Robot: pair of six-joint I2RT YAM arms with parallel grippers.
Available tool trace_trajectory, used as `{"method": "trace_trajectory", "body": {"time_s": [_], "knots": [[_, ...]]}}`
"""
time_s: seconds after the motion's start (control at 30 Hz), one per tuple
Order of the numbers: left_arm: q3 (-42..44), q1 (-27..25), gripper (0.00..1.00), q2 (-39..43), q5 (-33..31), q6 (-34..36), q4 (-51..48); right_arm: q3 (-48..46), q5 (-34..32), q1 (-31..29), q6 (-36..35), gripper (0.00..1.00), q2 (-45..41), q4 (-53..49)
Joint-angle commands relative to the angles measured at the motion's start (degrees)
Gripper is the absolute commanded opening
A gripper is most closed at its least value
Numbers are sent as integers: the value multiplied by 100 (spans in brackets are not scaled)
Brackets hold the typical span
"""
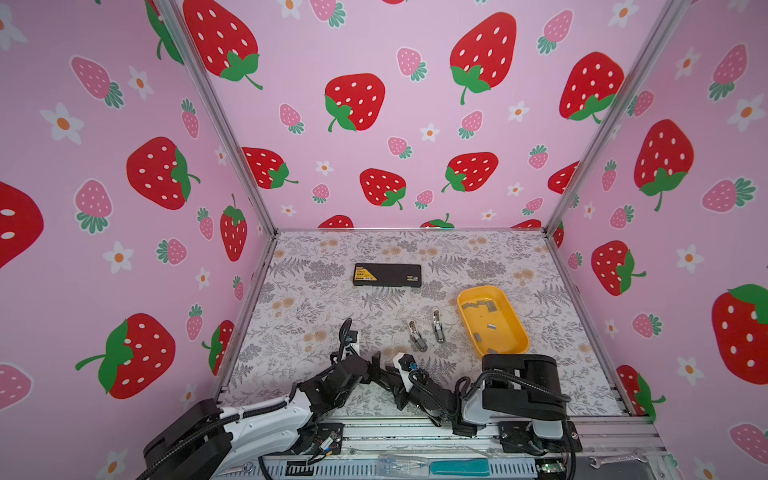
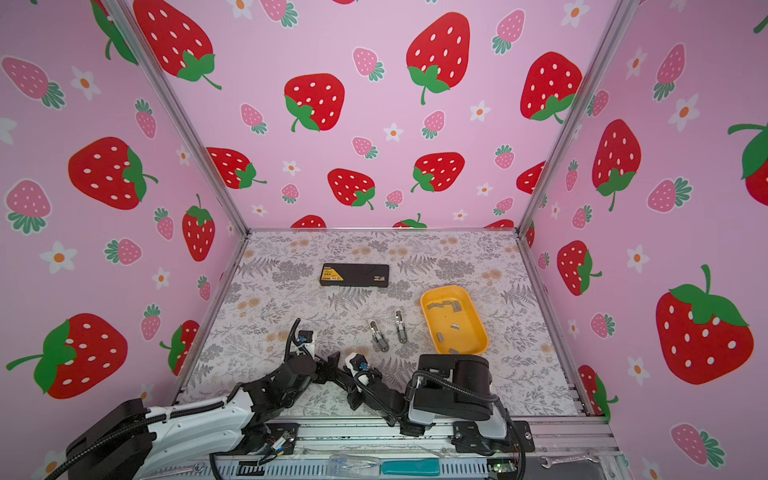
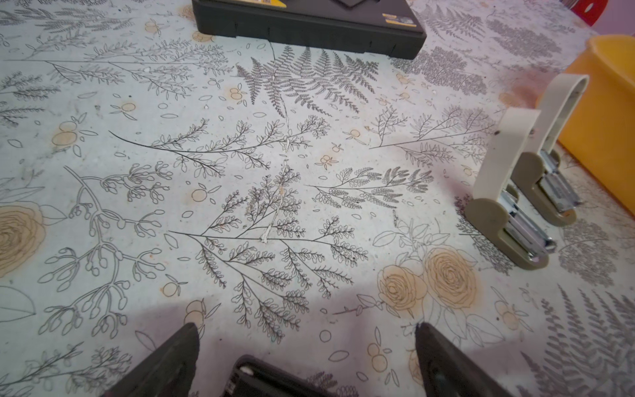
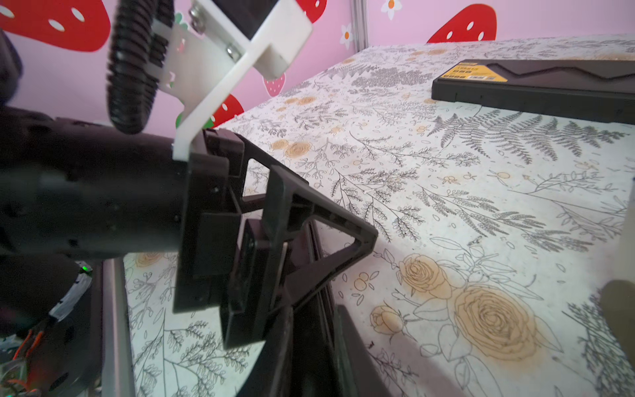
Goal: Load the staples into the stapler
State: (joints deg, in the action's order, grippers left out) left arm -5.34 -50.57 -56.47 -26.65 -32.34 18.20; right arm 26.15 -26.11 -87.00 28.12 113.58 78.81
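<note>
Since the staples seem light, slick and brittle, pinch one strip's long edges — well beyond the spread left gripper and near-shut right gripper.

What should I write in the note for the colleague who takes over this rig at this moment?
Left gripper: open, empty, low at the front.
Right gripper: almost closed on a long black object, close beside the left one.
Staples: loose strips in the yellow tray, on the right.
Staplers: two, left of the tray, lids raised.
Done: both staplers stand open; no strip is picked up yet.
Left: take a strip, lay it in a stapler, close the lid.
</note>
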Motion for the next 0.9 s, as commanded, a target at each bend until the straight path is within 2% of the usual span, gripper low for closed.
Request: {"method": "trace_trajectory", "body": {"time_s": [0.0, 0.13, 0.47, 0.53, 0.73, 0.87], "knots": [[-64, -39, 99, -280, 51, 24, 160, -394, 186, -124, 155, 23, 451, -915], [-138, -44, 99, -253, -6, 45, 102, -409, 93, -124, 132, 24, 286, -1063], [-552, 27, 99, 836, -262, 12, -1252, -12, 134, -130, -268, 50, -1440, -2644], [-712, 128, 99, 962, -240, -16, -1589, 85, 126, -128, -332, 55, -1465, -2778], [-1181, 528, 99, 1220, -224, -92, -2427, 430, 59, -115, -327, 61, -1044, -2884], [-1403, 1139, 99, 1401, 275, -217, -2800, 663, -11, -78, -283, 57, -728, -2906]]}}
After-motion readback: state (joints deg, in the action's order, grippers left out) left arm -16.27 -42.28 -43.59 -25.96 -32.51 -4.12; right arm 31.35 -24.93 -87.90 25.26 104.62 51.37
